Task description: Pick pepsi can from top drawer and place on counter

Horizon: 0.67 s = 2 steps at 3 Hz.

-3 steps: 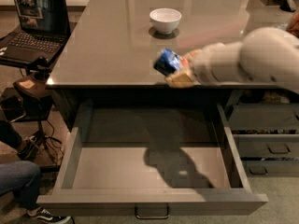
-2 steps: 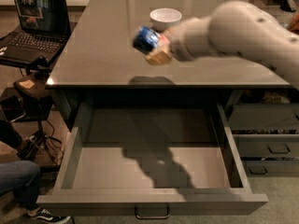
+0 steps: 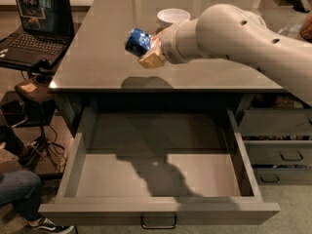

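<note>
My gripper [image 3: 145, 51] is shut on the blue pepsi can [image 3: 137, 41] and holds it tilted in the air above the left middle of the glossy grey-brown counter [image 3: 97, 48]. The can's shadow lies on the counter near its front edge. My white arm comes in from the right and hides part of the counter. The top drawer [image 3: 161, 179] stands pulled open below the counter, its grey floor bare, its dark handle [image 3: 158, 223] at the front.
A white bowl [image 3: 171, 17] stands on the counter just behind my arm. A laptop [image 3: 36, 23] sits on a side stand at left. Narrower grey drawers [image 3: 280, 140] are at right. A person's leg and shoe [image 3: 29, 199] are at bottom left.
My arm has carried the can up and to the left, from near the middle of the counter's front edge to above the counter's middle left.
</note>
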Available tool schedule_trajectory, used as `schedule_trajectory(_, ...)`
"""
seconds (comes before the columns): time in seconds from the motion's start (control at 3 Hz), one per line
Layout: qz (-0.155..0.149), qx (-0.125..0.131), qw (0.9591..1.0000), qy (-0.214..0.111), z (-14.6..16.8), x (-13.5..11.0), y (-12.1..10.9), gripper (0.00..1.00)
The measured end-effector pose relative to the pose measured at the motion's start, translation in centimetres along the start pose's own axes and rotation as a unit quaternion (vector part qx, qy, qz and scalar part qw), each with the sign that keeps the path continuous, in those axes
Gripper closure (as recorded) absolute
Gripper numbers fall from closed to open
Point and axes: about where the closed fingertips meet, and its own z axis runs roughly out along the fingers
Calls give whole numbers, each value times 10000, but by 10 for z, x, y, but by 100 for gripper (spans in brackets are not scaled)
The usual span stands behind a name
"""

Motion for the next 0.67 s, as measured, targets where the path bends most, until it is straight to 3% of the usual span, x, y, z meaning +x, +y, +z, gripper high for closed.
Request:
schedule_trajectory(0.33, 195, 318, 9991, 190, 19, 40, -27, 100)
schedule_trajectory(0.67, 382, 792, 9949, 498, 29, 85, -66, 100)
